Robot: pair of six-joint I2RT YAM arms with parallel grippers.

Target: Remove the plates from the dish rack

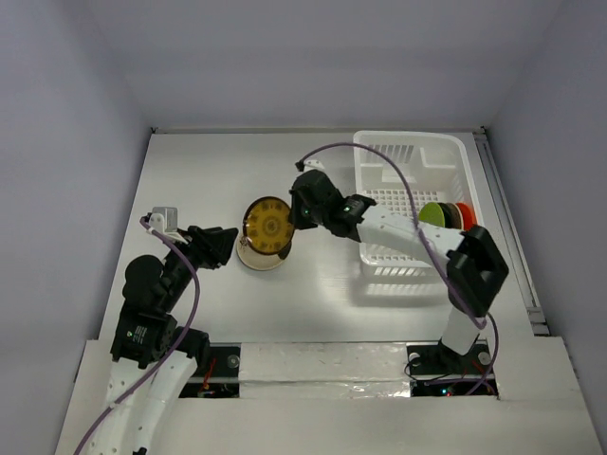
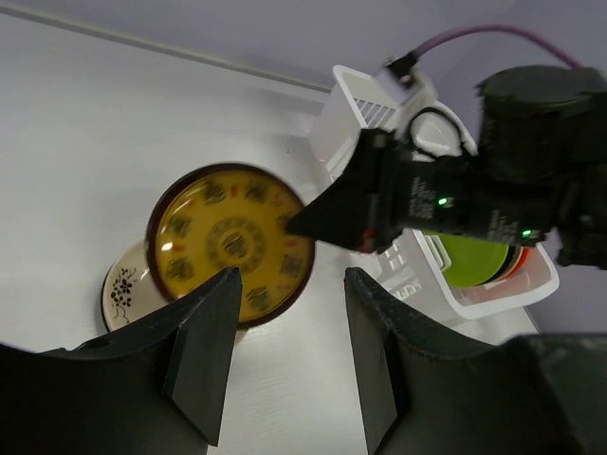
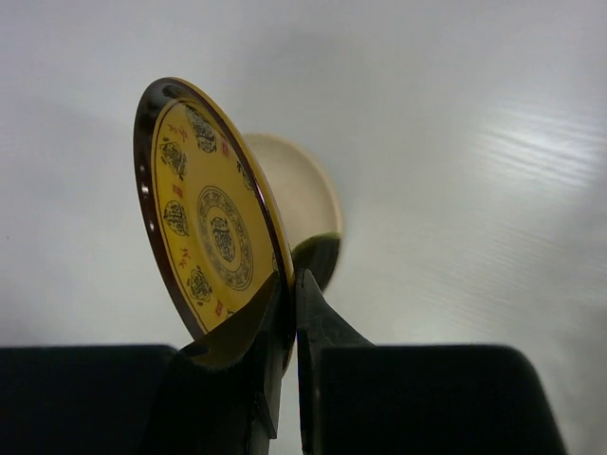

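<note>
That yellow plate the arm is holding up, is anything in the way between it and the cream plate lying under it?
Nothing visible. The right gripper pinches the yellow plate by its rim, tilted over the cream plate, and nothing lies between the two. The left gripper stands open off to one side.

No legible text, label, brand, number or sign is shown in any view. Dark character-like motifs are printed in rings on the yellow plate (image 2: 232, 245), but they are too small and blurred to be read. A dark floral mark is printed on the tan plate (image 2: 121, 289); no lettering can be made out on it.
</note>
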